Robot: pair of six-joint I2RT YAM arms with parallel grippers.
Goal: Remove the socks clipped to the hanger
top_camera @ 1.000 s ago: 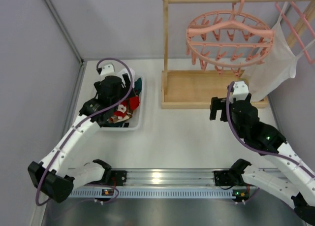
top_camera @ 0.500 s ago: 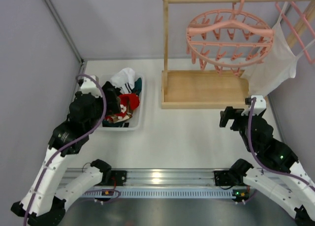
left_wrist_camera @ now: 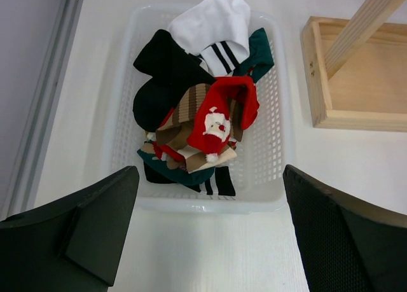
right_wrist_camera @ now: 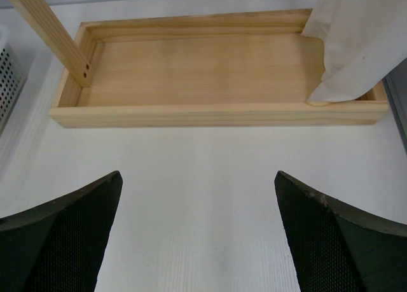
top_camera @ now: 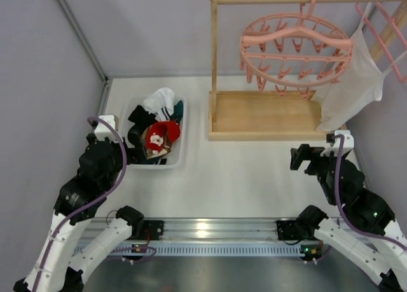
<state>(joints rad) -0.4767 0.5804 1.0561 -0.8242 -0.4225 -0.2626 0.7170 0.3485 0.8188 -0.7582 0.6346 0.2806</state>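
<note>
The socks (top_camera: 159, 132) lie heaped in a white basket (top_camera: 180, 153) at the left: red, white with black stripes, black and brown striped. They also show in the left wrist view (left_wrist_camera: 205, 117). The pink ring hanger (top_camera: 296, 45) hangs from the wooden bar, and no sock shows on its clips. My left gripper (top_camera: 125, 153) is open and empty, high above the table near the basket; it also shows in the left wrist view (left_wrist_camera: 210, 241). My right gripper (top_camera: 301, 157) is open and empty over bare table in front of the wooden stand; it also shows in the right wrist view (right_wrist_camera: 198, 241).
The wooden stand's base tray (top_camera: 267, 114) sits at the back centre-right and shows in the right wrist view (right_wrist_camera: 210, 69). A large white cloth (top_camera: 356, 82) hangs at its right end. A straight-barred pink rack (top_camera: 389, 25) is at the far right. A grey wall borders the left.
Both arms have drawn back toward the near edge. The left gripper has come off the basket to its near-left side. The right gripper has moved back and right from the stand.
</note>
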